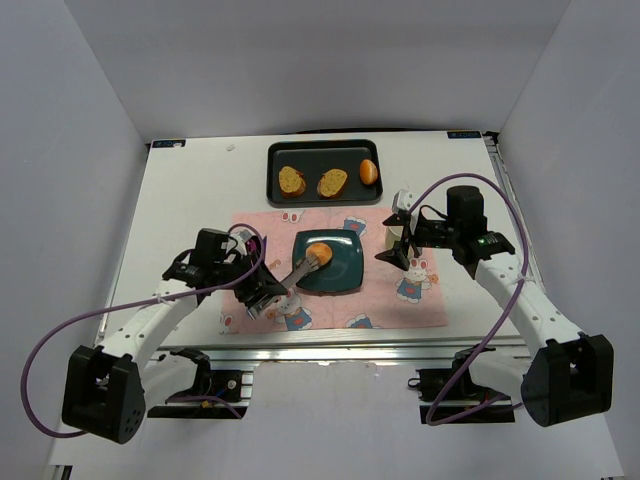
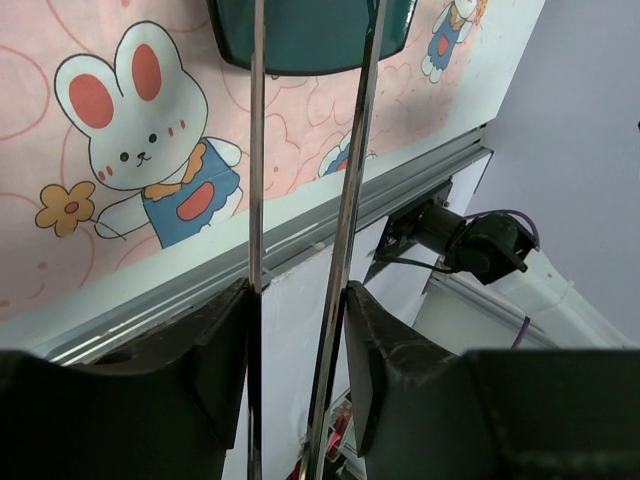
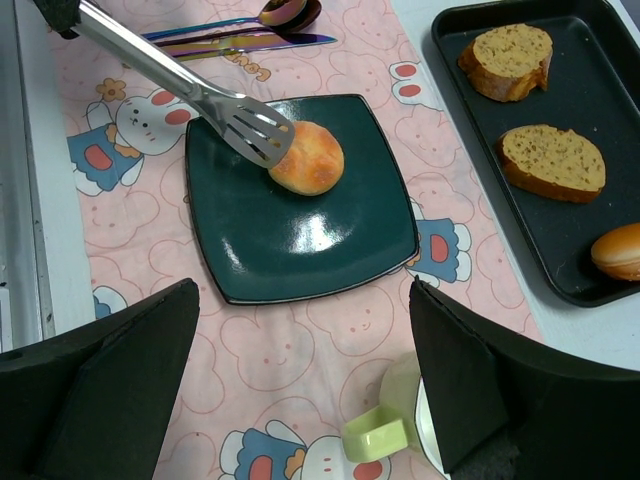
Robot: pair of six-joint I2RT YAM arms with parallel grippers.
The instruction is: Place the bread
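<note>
While your left gripper (image 1: 262, 297) clamps the tongs (image 3: 180, 85), their tips touch the bread (image 3: 306, 157) on the plate (image 3: 300, 250) mid-frame. Your right gripper (image 1: 398, 252) hangs wide open at right.

- One bun (image 1: 319, 252)
- Two toast slices (image 1: 292, 181) (image 1: 332, 183)
- One orange egg-shaped item (image 1: 369, 172)
- One teal plate (image 1: 345, 272)
- One black tray (image 1: 318, 153)
- One pair of tongs (image 1: 296, 272)
- One pink placemat (image 1: 425, 308)
- One pale mug (image 3: 385, 430)

A lab test booth: plain pale walls (image 1: 80, 120) box in a white table (image 1: 190, 200) edged with a metal rail (image 1: 330, 350).
</note>
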